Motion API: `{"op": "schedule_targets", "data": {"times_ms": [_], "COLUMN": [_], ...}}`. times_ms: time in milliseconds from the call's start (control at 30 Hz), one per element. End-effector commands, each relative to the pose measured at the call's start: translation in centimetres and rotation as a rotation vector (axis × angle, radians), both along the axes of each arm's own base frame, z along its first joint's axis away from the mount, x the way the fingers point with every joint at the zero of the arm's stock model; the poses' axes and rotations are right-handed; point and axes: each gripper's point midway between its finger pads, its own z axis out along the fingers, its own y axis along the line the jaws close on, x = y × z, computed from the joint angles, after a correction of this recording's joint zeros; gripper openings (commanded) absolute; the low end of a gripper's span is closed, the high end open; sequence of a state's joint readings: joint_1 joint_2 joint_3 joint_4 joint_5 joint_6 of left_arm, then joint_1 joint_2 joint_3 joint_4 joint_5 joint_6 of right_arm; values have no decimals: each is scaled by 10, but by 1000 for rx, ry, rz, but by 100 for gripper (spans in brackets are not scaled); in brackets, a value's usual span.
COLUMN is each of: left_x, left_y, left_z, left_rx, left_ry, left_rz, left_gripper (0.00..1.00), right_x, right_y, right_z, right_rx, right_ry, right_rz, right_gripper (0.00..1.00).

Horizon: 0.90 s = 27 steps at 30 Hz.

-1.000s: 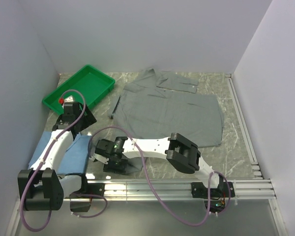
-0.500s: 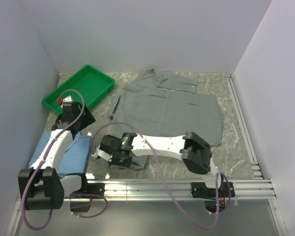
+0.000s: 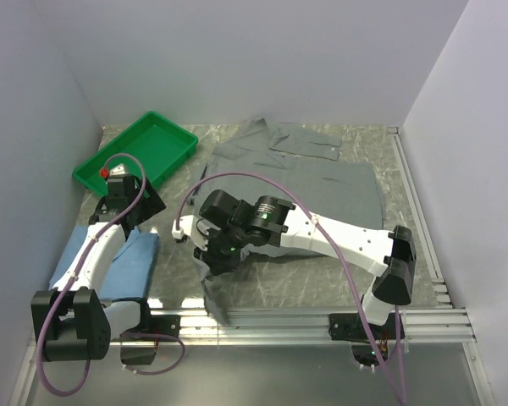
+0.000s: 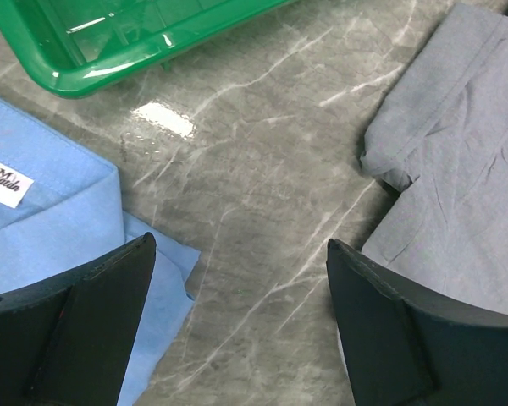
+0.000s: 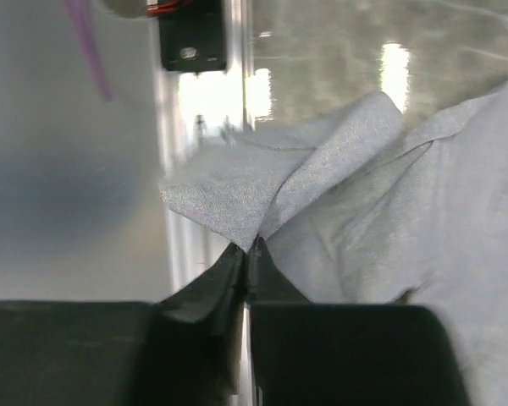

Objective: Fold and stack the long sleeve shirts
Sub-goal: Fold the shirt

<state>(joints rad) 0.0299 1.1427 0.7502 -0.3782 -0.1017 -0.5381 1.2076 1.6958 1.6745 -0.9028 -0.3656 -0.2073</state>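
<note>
The right gripper (image 5: 247, 254) was closed on a fold of the grey shirt (image 3: 313, 190) near the front of the bench (image 3: 322, 288). The left gripper (image 4: 241, 254) stood wide open and empty above the bench, beside the blue shirt (image 4: 59, 220).

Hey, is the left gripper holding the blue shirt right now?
No, the left gripper hangs open above the table, with the blue shirt lying flat off to one side.

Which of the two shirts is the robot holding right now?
The grey shirt: the right gripper is pinched shut on a fold of it. The light blue shirt lies loose near the left gripper, which is open and empty.
</note>
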Motion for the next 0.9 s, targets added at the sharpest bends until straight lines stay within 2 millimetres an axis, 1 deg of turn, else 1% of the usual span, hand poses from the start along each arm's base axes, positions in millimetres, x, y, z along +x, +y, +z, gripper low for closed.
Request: {"op": "schedule_targets", "data": {"times_ms": [0, 67, 100, 133, 167, 200, 233, 267, 300, 333, 367, 400, 433, 467, 500, 533, 567, 600, 633, 667, 700, 733, 767, 800, 833, 867], "left_x": [8, 8, 8, 7, 5, 2, -2, -5, -11, -14, -17, -21, -22, -23, -25, -27, -30, -31, -34, -39, -41, -44, -49, -52, -55, -59], "left_y": [-5, -11, -14, -18, -28, -36, -42, -48, -61, -65, -69, -73, -73, -74, -73, -79, -86, -91, -96, -107, -113, -118, -127, -130, -133, -137], "left_z": [7, 5, 5, 1, -1, -2, -7, -9, -11, -11, -11, -13, -13, -14, -18, -21, -24, -25, -31, -36, -38, -44, -47, -51, -56, -59], "left_rx": [-17, -44, -55, -75, -118, -153, -197, -231, -296, -317, -333, -346, -348, -345, -346, -347, -350, -358, -367, -362, -362, -355, -338, -341, -340, -334], "left_ry": [-39, -35, -37, -31, -25, -16, 0, 12, 31, 40, 48, 68, 76, 87, 111, 128, 148, 161, 192, 218, 233, 259, 273, 286, 304, 313], "left_rz": [-34, -60, -68, -81, -117, -136, -139, -150, -176, -180, -189, -189, -188, -187, -179, -196, -221, -232, -245, -277, -283, -292, -316, -314, -312, -320], "left_gripper": [88, 88, 88, 88, 89, 89, 89, 89, 90, 90, 90, 90, 90, 90, 90, 90, 90, 90, 90, 90, 91, 91, 90, 90, 90, 89], "right_x": [-23, -29, -31, -31, -28, -17, -2, 11, 23, 56, 75, 93, 119, 130, 141, 160, 167, 167, 170, 182, 176, 177, 178, 176, 176, 173], "right_y": [-10, -15, -14, -14, -14, -16, -22, -21, -33, -47, -56, -78, -100, -115, -138, -166, -181, -204, -218, -244, -263, -277, -292, -315, -329, -338], "right_z": [1, -6, -6, -7, -6, -11, -2, 4, 8, 10, 14, 12, 9, 6, -3, -9, -14, -30, -36, -41, -56, -62, -68, -80, -85, -90], "right_rx": [12, -29, -33, -42, -40, -53, -22, 10, 26, 30, 53, 41, 38, 36, 9, -1, 3, -26, -24, 4, -13, -9, -4, -18, -35, -56], "right_ry": [103, 148, 160, 163, 154, 120, 98, 96, 90, 54, 55, 9, 10, 31, 16, 24, 50, 78, 102, 140, 165, 179, 206, 225, 217, 213], "right_rz": [96, 113, 122, 120, 93, 40, -25, -107, -181, -316, -442, -564, -688, -803, -908, -1034, -1151, -1237, -1301, -1443, -1516, -1584, -1674, -1759, -1816, -1868], "right_gripper": [21, 32, 40, 43, 48, 51, 54, 59, 61, 62, 66, 67, 70, 71, 72, 72, 72, 72, 72, 72, 74, 74, 76, 76, 76, 76]}}
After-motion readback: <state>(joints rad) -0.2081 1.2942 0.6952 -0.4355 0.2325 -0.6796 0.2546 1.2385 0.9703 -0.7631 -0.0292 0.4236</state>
